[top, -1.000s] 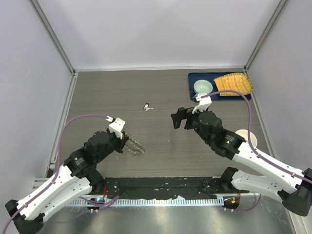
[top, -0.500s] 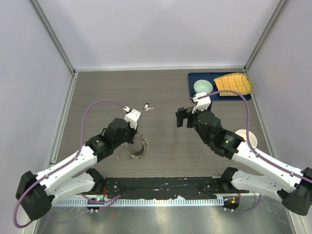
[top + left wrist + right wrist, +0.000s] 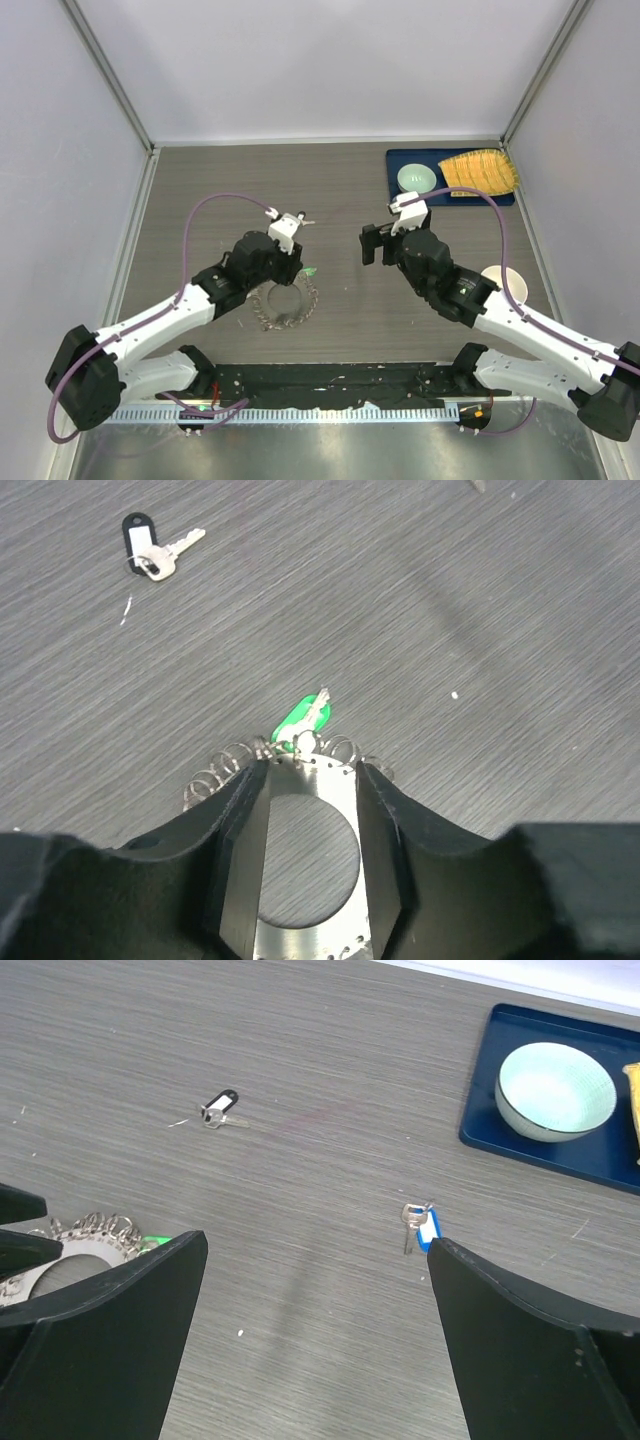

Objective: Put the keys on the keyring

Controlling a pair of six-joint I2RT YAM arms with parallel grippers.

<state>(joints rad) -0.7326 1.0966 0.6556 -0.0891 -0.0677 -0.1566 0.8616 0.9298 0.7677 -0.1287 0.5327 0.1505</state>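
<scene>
Grey bench (image 3: pixel 200 190), and the left jaws have just carried the keyring (image 3: pixel 305 778) to centre and parted partway above it, seemingly letting go, green key (image 3: pixel 300 718) touching its rim. Right jaws hover wide open and empty over the blue key (image 3: pixel 425 1228).

Lab cell: white walls (image 3: pixel 330 60), aluminium frame (image 3: pixel 108 75)

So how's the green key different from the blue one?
The green key has a green head, the blue key a blue one. The green key lies at the bristly rim of the keyring, seemingly hooked on; the blue key lies alone on the bare table, well apart from the ring. Both are tiny, silver-bladed and lying flat.
</scene>
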